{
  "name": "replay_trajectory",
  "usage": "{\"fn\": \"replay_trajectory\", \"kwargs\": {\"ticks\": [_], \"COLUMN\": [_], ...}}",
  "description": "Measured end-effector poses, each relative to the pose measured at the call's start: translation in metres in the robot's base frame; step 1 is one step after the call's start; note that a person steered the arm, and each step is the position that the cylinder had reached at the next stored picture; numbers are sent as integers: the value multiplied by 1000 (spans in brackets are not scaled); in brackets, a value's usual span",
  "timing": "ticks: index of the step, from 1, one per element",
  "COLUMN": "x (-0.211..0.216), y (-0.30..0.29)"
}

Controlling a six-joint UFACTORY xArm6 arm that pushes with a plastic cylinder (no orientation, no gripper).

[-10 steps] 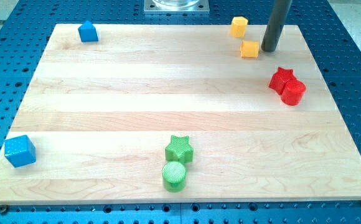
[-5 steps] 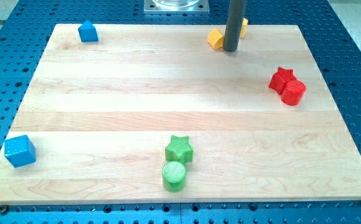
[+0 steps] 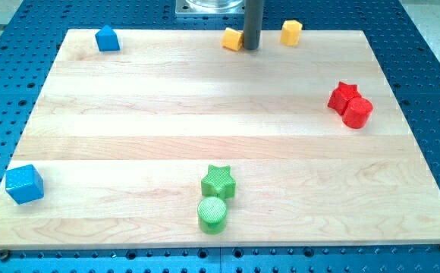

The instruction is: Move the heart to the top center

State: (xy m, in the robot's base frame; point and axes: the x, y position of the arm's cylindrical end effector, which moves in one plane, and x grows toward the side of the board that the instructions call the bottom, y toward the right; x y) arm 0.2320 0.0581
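Observation:
A yellow block [image 3: 233,39], its shape hard to make out, sits at the top middle edge of the wooden board [image 3: 129,114]. My tip [image 3: 251,48] stands right against its right side, touching it. A second yellow block [image 3: 291,32] lies further right along the top edge, apart from the tip. I cannot tell which of the two is the heart.
A small blue block [image 3: 108,39] is at the top left and a blue cube [image 3: 24,183] at the bottom left. A red star [image 3: 344,95] and red cylinder [image 3: 357,112] touch at the right. A green star [image 3: 218,182] and green cylinder [image 3: 212,214] sit at the bottom middle.
My tip has swept left along the top of the board, pushing one yellow block left and up to the top middle. The other yellow block stayed put.

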Motion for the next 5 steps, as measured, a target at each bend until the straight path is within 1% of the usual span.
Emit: {"fn": "replay_trajectory", "kwargs": {"ticks": [1,2,3,4,5], "x": [-34,-39,-23,-21,-11], "y": [18,10,-7,-7,-23]}}
